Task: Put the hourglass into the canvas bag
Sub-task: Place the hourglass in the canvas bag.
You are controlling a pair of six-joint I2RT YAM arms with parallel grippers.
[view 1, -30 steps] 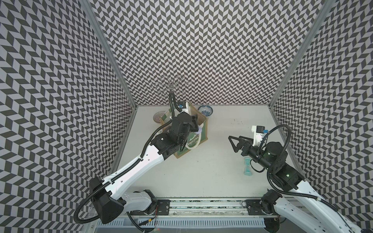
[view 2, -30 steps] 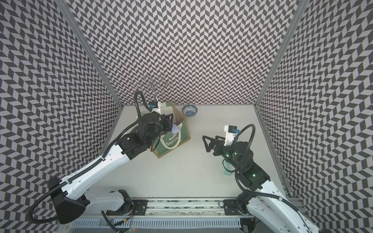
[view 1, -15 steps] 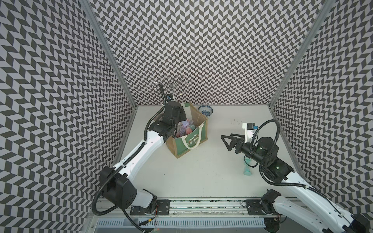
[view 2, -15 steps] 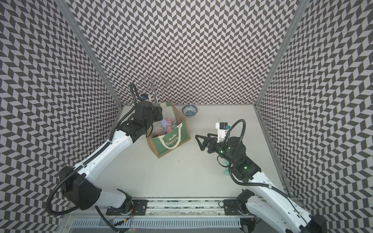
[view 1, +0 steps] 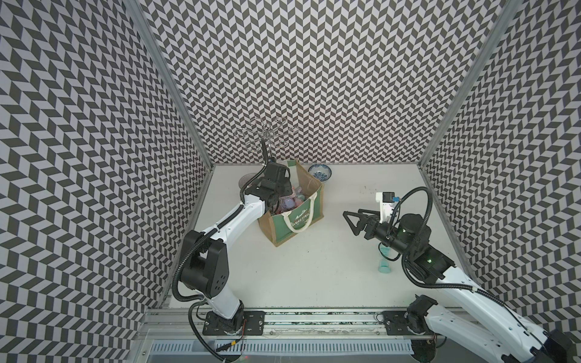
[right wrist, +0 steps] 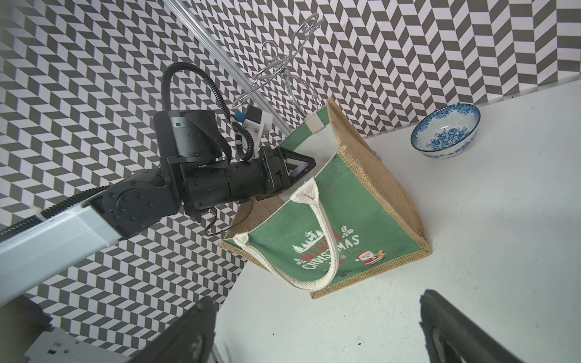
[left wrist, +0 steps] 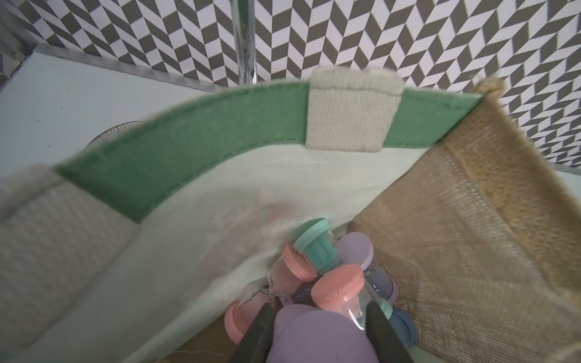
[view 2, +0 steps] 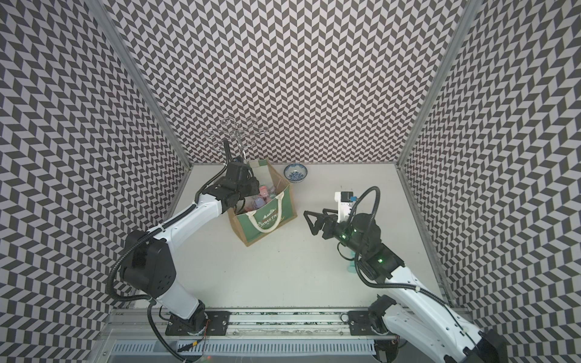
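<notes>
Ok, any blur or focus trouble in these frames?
Left wrist view: the rim of the canvas bag is soft, and the purple hourglass in the left tool is out of focus. Right wrist view: bag lettering sharp, right tool blurred. Both top views: crisp, evenly lit.

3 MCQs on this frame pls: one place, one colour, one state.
1. Relative to the canvas bag, the bowl is: A) inside it B) beside it on the table C) under it.
2. The hourglass in the left gripper is: A) yellow B) black C) purple.
3. The right gripper is: A) open, empty B) shut on a handle C) shut on the bowl.

B: the right wrist view shows a gap between them. C: purple shows between its fingers. A: jaws spread, nothing between.
</notes>
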